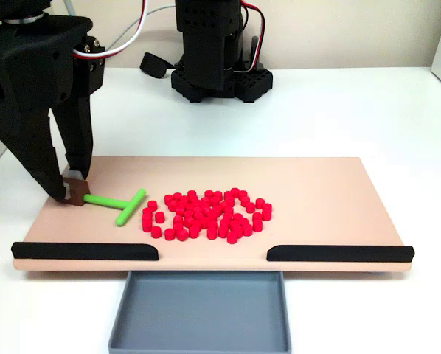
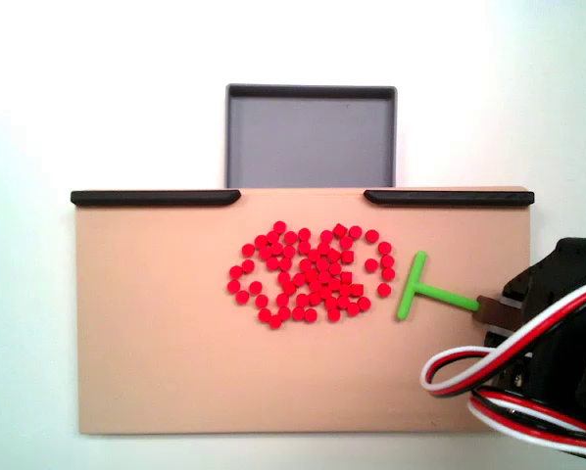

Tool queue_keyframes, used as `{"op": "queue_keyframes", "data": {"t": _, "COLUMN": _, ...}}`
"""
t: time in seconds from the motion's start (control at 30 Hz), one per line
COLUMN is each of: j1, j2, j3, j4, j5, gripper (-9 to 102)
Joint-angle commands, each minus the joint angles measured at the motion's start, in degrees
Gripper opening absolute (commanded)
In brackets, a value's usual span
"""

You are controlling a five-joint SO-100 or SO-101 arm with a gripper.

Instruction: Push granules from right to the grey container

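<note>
The granules (image 1: 206, 214) are a loose cluster of small red pellets in the middle of the tan board (image 1: 316, 184), also visible from above (image 2: 313, 274). The empty grey container (image 1: 198, 310) sits below the board's front edge, in front of the gap between the two black strips (image 2: 310, 137). My gripper (image 1: 73, 190) stands at the board's left end in this fixed view, shut on the shaft end of a green T-shaped pusher stick (image 1: 117, 202). The stick's crossbar lies just beside the cluster. Seen from above, the gripper (image 2: 494, 311) and the stick (image 2: 425, 291) are on the right.
Two black strips (image 1: 85, 251) (image 1: 338, 253) line the board's front edge with an opening between them. The arm's black base (image 1: 217, 51) stands behind the board. Red, white and black cables (image 2: 509, 382) loop over the board's corner. White table surrounds the board.
</note>
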Motion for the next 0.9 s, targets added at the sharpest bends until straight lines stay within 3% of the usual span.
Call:
{"op": "queue_keyframes", "data": {"t": 0.0, "j1": -0.3, "j2": 0.3, "j3": -2.3, "j4": -0.2, "j5": -24.1, "gripper": 0}}
{"op": "queue_keyframes", "data": {"t": 0.87, "j1": -1.1, "j2": -2.0, "j3": -4.5, "j4": 0.1, "j5": -24.5, "gripper": 0}}
